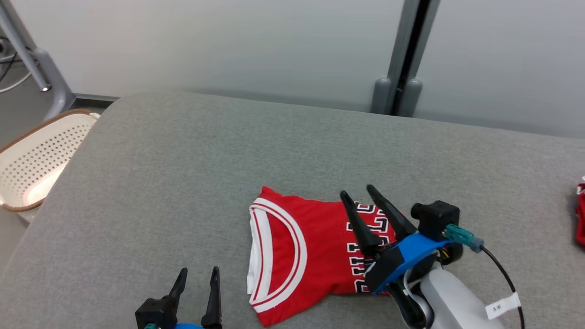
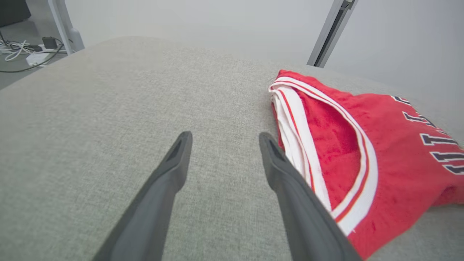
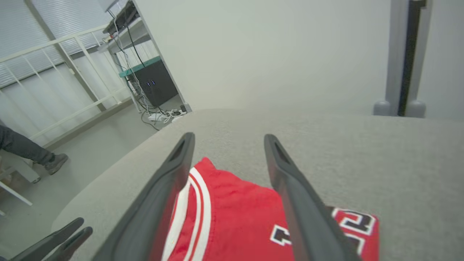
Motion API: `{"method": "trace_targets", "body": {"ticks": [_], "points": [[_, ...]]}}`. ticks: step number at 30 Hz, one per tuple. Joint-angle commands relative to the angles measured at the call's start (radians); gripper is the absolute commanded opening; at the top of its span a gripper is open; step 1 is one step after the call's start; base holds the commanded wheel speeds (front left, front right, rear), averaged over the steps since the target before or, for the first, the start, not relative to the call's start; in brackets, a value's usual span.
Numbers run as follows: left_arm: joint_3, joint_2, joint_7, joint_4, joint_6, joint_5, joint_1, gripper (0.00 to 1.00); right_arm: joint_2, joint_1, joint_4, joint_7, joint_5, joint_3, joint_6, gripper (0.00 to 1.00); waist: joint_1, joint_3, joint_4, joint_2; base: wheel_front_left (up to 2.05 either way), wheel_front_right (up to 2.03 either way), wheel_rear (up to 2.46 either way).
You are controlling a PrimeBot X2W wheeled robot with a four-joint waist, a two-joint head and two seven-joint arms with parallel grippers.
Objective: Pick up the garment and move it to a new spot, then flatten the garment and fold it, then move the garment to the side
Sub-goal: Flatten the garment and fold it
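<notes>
our right gripper (image 1: 356, 189) hangs over the lettered end of the red garment (image 1: 297, 246), its two dark fingers spread with nothing between them; we cannot tell whether the tips touch the cloth. our left gripper (image 1: 199, 270) is also spread and empty, low at the near edge, just beside the garment's white-trimmed end but apart from it. the garment lies folded and fairly flat at the near middle of the grey fabric surface (image 1: 183, 183), trim to our left and black-and-white lettering to our right. a pale wall stands behind the surface, with a grey post (image 1: 404, 55) just past the far edge. a perforated cream basket (image 1: 41, 160) sits lower, off the surface's left edge. another piece of red cloth (image 1: 580, 219) lies at the far right, well apart. from the right wrist we see a person's foot (image 3: 54, 163) on the floor and cables (image 3: 159, 116) by a dark cabinet. wide grey surface lies open from the garment to the far edge and the rounded left corner.
</notes>
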Motion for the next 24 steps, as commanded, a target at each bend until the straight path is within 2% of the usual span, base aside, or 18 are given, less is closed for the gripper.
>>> {"method": "trace_targets", "body": {"ticks": [1, 7, 11, 16, 24], "points": [[0.008, 0.000, -0.004, -0.012, 0.005, 0.011, -0.013, 1.00, -0.003, 0.031, 0.009, -0.003, -0.039, -0.041, 0.000, 1.00, 0.0000, -0.015, -0.034, 0.0000, 0.00, 0.00, 0.00], [0.022, 0.000, -0.004, -0.035, 0.007, 0.037, -0.009, 1.00, -0.003, 0.135, 0.009, -0.003, -0.184, -0.221, 0.000, 1.00, 0.0000, -0.020, -0.117, 0.0000, 0.00, 0.00, 0.00], [0.037, 0.000, -0.004, -0.043, 0.010, 0.054, 0.005, 1.00, -0.003, 0.186, 0.002, -0.003, -0.230, -0.279, 0.000, 1.00, 0.0000, -0.025, -0.151, 0.0000, 0.00, 0.00, 0.00], [0.060, 0.000, -0.004, -0.065, 0.020, 0.094, 0.034, 1.00, -0.002, 0.261, -0.001, -0.003, -0.287, -0.313, 0.000, 1.00, 0.0000, -0.030, -0.194, 0.0000, 0.00, 0.00, 0.00], [0.073, 0.000, -0.004, -0.085, 0.014, 0.128, 0.071, 1.00, -0.003, 0.325, -0.009, -0.003, -0.305, -0.324, 0.000, 1.00, 0.0000, -0.032, -0.208, 0.0000, 0.00, 0.00, 0.00]]}}
